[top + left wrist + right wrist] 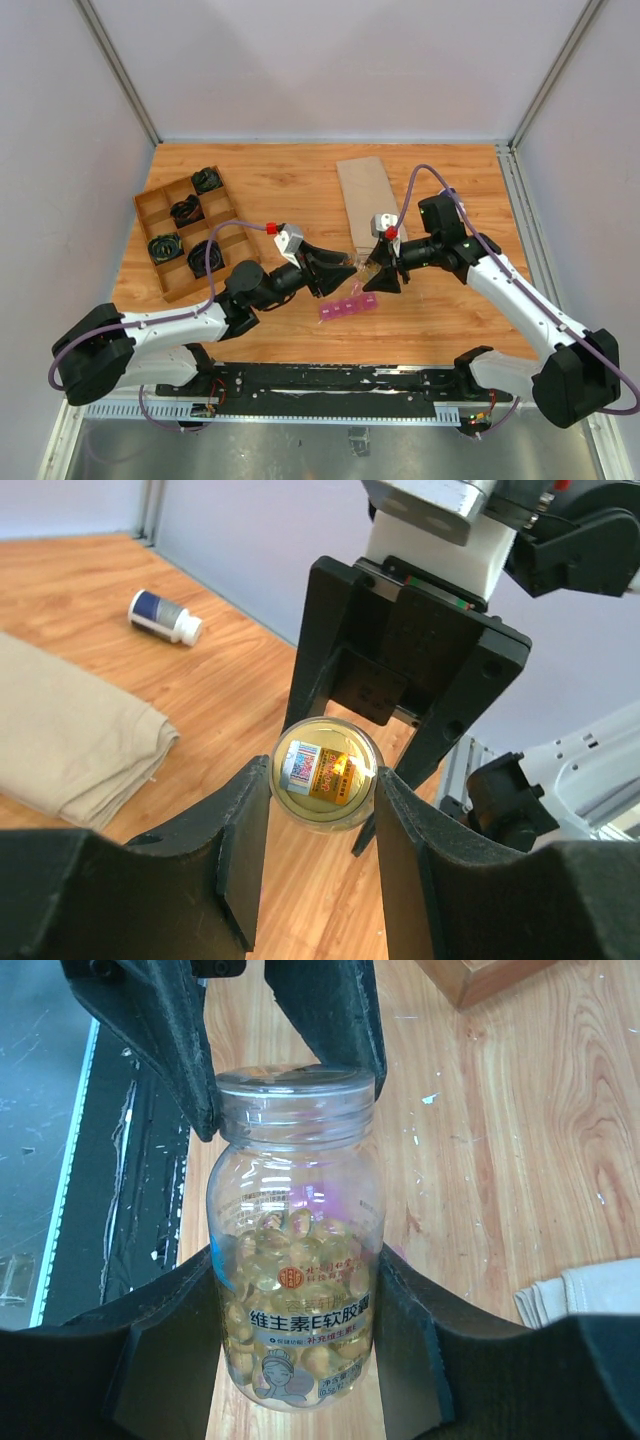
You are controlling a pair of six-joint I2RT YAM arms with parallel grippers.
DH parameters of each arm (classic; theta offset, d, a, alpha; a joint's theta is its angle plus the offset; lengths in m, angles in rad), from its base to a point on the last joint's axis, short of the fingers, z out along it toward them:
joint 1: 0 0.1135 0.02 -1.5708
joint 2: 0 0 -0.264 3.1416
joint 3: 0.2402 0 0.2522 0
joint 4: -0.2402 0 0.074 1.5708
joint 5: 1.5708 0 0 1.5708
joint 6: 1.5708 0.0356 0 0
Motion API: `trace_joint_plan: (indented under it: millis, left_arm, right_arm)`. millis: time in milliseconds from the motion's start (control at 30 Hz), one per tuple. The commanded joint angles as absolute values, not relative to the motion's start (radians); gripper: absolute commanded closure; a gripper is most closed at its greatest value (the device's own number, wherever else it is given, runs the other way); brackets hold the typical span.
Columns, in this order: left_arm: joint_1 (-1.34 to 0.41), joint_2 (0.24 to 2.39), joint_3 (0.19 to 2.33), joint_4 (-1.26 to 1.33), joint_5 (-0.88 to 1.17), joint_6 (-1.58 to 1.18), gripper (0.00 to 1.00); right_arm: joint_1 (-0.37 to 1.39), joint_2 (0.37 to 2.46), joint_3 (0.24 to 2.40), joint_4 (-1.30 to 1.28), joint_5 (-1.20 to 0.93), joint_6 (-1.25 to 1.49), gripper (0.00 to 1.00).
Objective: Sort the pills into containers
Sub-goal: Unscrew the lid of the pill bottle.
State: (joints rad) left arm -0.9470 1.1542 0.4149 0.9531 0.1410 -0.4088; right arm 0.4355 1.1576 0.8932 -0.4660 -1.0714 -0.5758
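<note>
Left gripper (290,1100) and right gripper (295,1270) are both matte black, and the bottle (295,1190) between them is clear, with golden-yellow softgels and dark lettering. Right by them, the containers (348,307) are see-through magenta-pink on the orangey wood-grain table (250,180).

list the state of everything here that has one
softgel bottle: held off the table, part full
clear cap: on the bottle
left fingers: shut on the clear cap
right fingers: shut on the softgel bottle
pink pill organizer: flat on the table, lids too small to tell
small white-capped bottle: on its side, capped
beige cloth: folded
</note>
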Motion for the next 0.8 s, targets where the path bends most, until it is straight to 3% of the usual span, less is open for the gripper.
trace_joint_plan:
  millis: [0, 267, 367, 500, 633, 767]
  left_arm:
    - [-0.969, 1.132, 0.470, 0.901, -0.010, -0.501, 1.00]
    - [-0.985, 1.134, 0.522, 0.821, -0.008, -0.612, 0.98]
    - [-0.984, 1.127, 0.519, 0.818, 0.003, -0.620, 0.72]
    - [-0.985, 1.116, 0.508, 0.816, 0.022, -0.608, 0.47]
    - [-0.984, 1.102, 0.491, 0.813, 0.036, -0.583, 0.31]
    - [-0.984, 1.088, 0.481, 0.800, 0.042, -0.553, 0.24]
  right_arm:
    - [0.426, 1.164, 0.921, -0.434, -1.034, -0.555, 0.96]
    - [0.427, 1.165, 0.922, -0.434, -1.032, -0.555, 0.96]
    - [0.427, 1.163, 0.922, -0.435, -1.035, -0.554, 0.96]
    - [0.426, 1.163, 0.923, -0.434, -1.040, -0.554, 0.96]
    - [0.426, 1.161, 0.922, -0.436, -1.044, -0.555, 0.96]
    - [0.427, 1.162, 0.922, -0.434, -1.048, -0.555, 0.96]
